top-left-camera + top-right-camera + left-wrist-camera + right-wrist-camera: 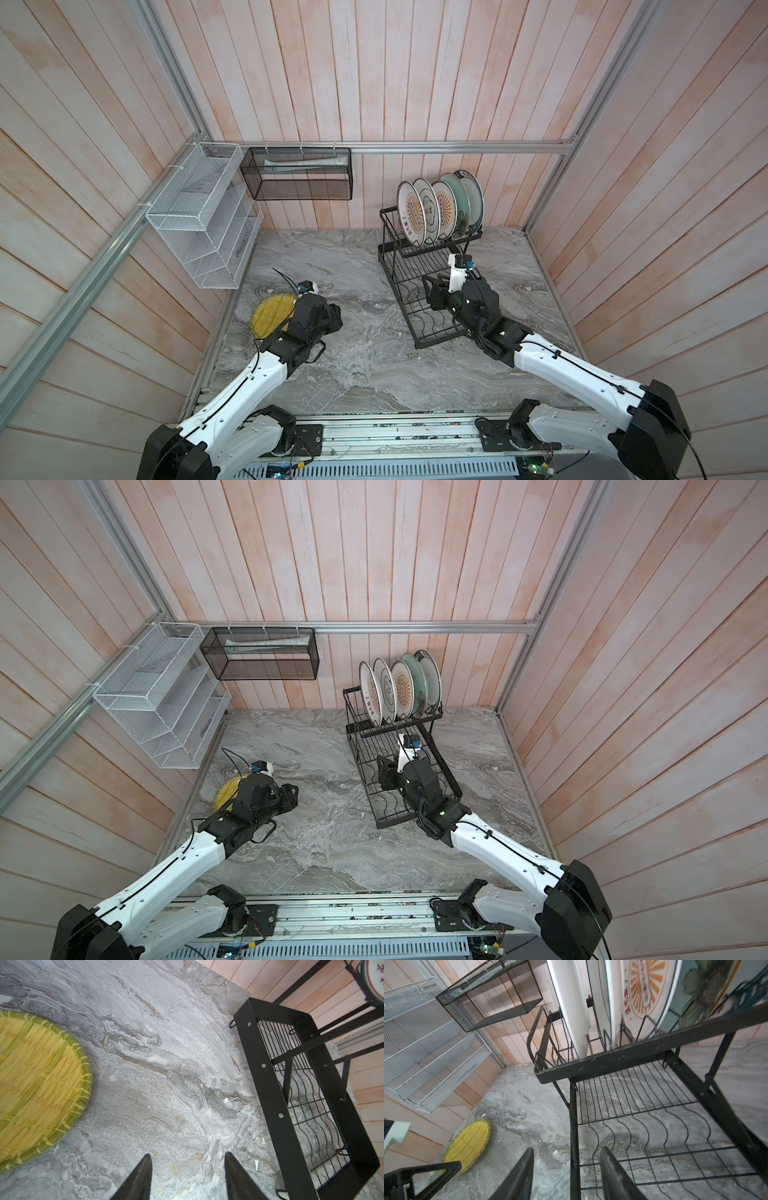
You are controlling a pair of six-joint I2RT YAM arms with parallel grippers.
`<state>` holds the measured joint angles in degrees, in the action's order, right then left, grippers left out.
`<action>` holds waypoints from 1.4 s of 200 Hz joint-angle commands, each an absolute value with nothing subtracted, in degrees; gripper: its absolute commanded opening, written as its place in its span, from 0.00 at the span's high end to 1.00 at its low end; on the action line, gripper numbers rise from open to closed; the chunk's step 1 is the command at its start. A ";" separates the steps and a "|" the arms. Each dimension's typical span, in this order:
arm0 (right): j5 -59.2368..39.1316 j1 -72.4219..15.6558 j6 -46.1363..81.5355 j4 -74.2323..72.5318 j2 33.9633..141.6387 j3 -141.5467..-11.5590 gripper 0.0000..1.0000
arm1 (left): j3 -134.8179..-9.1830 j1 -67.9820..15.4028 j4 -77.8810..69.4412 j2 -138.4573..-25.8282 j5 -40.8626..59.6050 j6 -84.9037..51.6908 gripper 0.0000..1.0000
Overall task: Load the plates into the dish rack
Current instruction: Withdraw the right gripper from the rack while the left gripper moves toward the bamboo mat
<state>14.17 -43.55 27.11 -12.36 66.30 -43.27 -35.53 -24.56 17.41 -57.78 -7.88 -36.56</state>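
While the yellow ribbed plate (270, 316) lies flat on the counter (365, 357), the load is not complete. Five plates (440, 205) stand on edge in the upper basket (591, 1064) of the dish rack (409, 266). The lower tray (654, 1126) with its wavy dividers holds nothing.

Left fingers (141, 1176): spread, nothing between them, above bare counter. The yellow plate sits off to one side of them, partly under the left arm (249, 374) in both top views.

Right fingers (519, 1176): apart and empty, hovering over one long edge of the lower tray. The edge bar shows through the gap but is not pinched.

Risks, as judged:
1. The plate is flat on hard stone. A finger may fail to get under the rim and push it instead. The left wall (174, 316) is near, so a skid could wedge it there.
2. It looks light and ribbed. A pinch on the rim alone could let it swing or slip during the lift.
3. The right arm (552, 361) occupies the space in front of the rack. If the left arm carries across, the two could meet.
4. The free slots in the upper basket lie beside the front sunburst plate (411, 214). A careless entry could knock it into its neighbours.
5. Being smaller, the plate may lean or sit loose in a slot.
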 commanded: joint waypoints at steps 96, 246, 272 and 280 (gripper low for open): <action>10.81 -59.06 37.83 -23.82 83.84 -45.94 0.52 | -38.85 -20.97 22.44 -64.76 -4.58 -33.46 0.42; 14.09 -61.42 36.77 -20.17 83.75 -44.95 0.52 | -42.23 -9.62 26.22 -77.07 -9.44 -28.87 0.44; 14.23 -61.41 36.56 -20.11 84.26 -45.17 0.52 | -41.94 -8.87 26.03 -76.70 -10.44 -28.92 0.44; 14.24 -61.41 36.56 -20.05 84.61 -45.31 0.51 | -41.84 -8.83 25.98 -76.79 -10.91 -28.99 0.44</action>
<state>12.80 -61.14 37.63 -21.37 84.95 -44.60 -40.60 -9.19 26.15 -76.93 -9.26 -29.89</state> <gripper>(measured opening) 0.482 0.558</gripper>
